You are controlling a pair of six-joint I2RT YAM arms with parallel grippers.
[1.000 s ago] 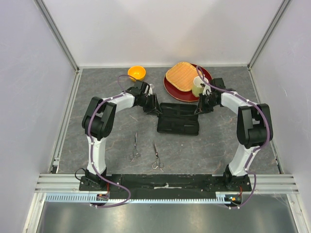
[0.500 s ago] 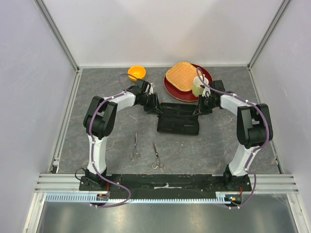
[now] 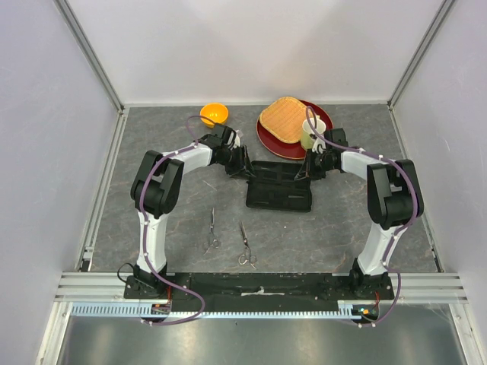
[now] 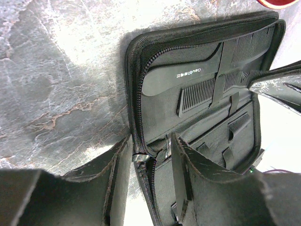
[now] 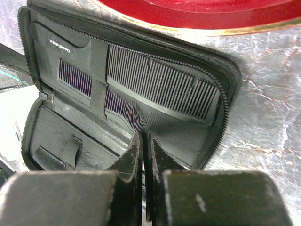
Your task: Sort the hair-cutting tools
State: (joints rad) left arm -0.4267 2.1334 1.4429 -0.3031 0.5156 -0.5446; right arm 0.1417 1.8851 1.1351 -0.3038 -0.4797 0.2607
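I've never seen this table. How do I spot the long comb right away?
Find the open black zip case in the middle of the table. In its half nearest the red plate, two black combs are tucked. The long comb is straight with teeth all along; the handled comb beside it has white lettering.

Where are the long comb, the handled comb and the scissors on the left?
Long comb [image 5: 160, 84]: right wrist view, mid teeth.
Handled comb [image 4: 181, 77]: left wrist view, handle beside the lettering.
Left scissors [image 3: 211, 228]: top view, midway along its length.
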